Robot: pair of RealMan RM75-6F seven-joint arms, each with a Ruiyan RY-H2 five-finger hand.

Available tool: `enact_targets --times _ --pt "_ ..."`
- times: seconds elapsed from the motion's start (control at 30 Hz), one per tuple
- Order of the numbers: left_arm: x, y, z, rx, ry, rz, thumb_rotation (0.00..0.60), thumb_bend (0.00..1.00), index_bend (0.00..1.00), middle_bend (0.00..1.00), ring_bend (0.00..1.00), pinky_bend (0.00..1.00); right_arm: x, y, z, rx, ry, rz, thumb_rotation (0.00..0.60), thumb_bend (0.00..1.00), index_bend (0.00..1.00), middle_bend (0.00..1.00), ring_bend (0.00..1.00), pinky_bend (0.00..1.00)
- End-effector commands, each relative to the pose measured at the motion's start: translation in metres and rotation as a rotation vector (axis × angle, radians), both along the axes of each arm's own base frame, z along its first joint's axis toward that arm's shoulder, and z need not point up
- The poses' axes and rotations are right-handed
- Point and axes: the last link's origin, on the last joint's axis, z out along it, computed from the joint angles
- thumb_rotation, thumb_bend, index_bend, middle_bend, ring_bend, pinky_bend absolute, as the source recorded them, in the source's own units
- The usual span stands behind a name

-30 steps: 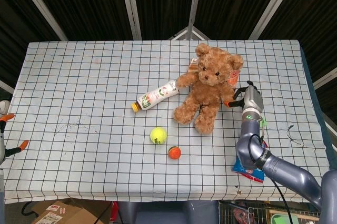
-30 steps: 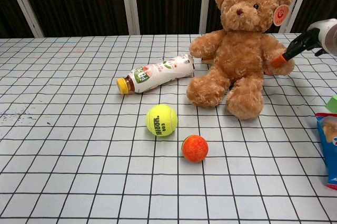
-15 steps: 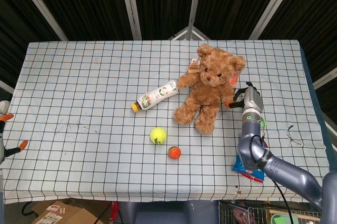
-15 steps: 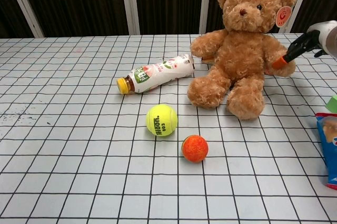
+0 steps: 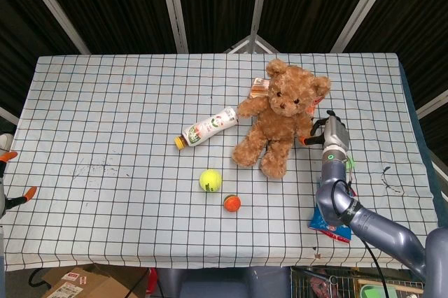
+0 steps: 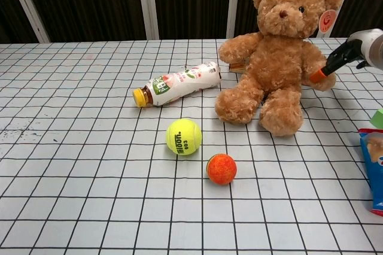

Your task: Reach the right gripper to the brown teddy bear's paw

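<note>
The brown teddy bear (image 5: 280, 119) (image 6: 281, 57) sits upright at the right of the checkered table (image 5: 105, 102). My right hand (image 5: 334, 132) (image 6: 368, 45) is just to the right of it. One dark finger with an orange fingertip (image 6: 316, 76) touches the bear's paw (image 6: 325, 79) on that side. I see nothing gripped in this hand. My left hand (image 5: 5, 186) hangs at the table's far left edge, fingers apart and empty, partly cut off by the frame.
A bottle (image 5: 208, 126) (image 6: 176, 82) lies left of the bear. A yellow tennis ball (image 5: 210, 180) (image 6: 183, 136) and a small orange ball (image 5: 232, 203) (image 6: 221, 169) sit in front. A blue snack bag (image 5: 325, 221) (image 6: 374, 171) lies under my right forearm.
The bear has shifted slightly to the right, toward my right hand, with the fingertip staying at its paw. The left hand, the bottle and the balls have not moved.
</note>
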Motion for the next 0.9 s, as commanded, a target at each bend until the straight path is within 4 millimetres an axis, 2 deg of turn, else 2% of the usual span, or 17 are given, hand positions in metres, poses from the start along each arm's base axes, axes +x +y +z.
enact_targets --times 0.03,0.23,0.5,0.77,0.8,0.87,0.9 --pt "0.0 0.0 0.0 -0.002 0.001 0.001 0.6 0.28 0.24 0.0 0.0 0.0 0.002 0.0 0.004 -0.012 0.028 0.013 0.6 0.17 0.77 0.1 0.0 0.0" --pt "0.001 0.0 0.0 0.001 0.0 -0.004 0.6 0.28 0.24 0.0 0.0 0.0 -0.012 0.005 -0.006 0.017 0.021 -0.024 0.6 0.17 0.77 0.1 0.0 0.0" --pt "0.001 0.001 -0.001 -0.005 0.0 -0.002 0.6 0.28 0.24 0.0 0.0 0.0 0.005 0.001 0.007 -0.016 0.034 0.033 0.6 0.17 0.77 0.1 0.0 0.0" --pt "0.0 -0.001 0.0 0.002 0.0 -0.003 0.6 0.28 0.24 0.0 0.0 0.0 -0.003 0.004 -0.001 0.012 0.008 0.009 0.6 0.17 0.76 0.1 0.0 0.0" --pt "0.0 -0.001 0.0 0.002 0.001 -0.003 0.6 0.28 0.24 0.0 0.0 0.0 -0.001 0.003 0.0 0.007 0.009 0.019 0.6 0.17 0.71 0.1 0.0 0.0" --pt "0.0 0.0 0.0 0.0 0.001 -0.002 0.6 0.28 0.24 0.0 0.0 0.0 0.003 0.003 0.004 0.003 0.014 0.038 0.6 0.17 0.56 0.1 0.0 0.0" --pt "0.0 0.0 -0.001 -0.002 0.0 -0.003 0.6 0.28 0.24 0.0 0.0 0.0 0.004 0.003 0.005 0.003 0.011 0.042 0.6 0.17 0.42 0.1 0.0 0.0"
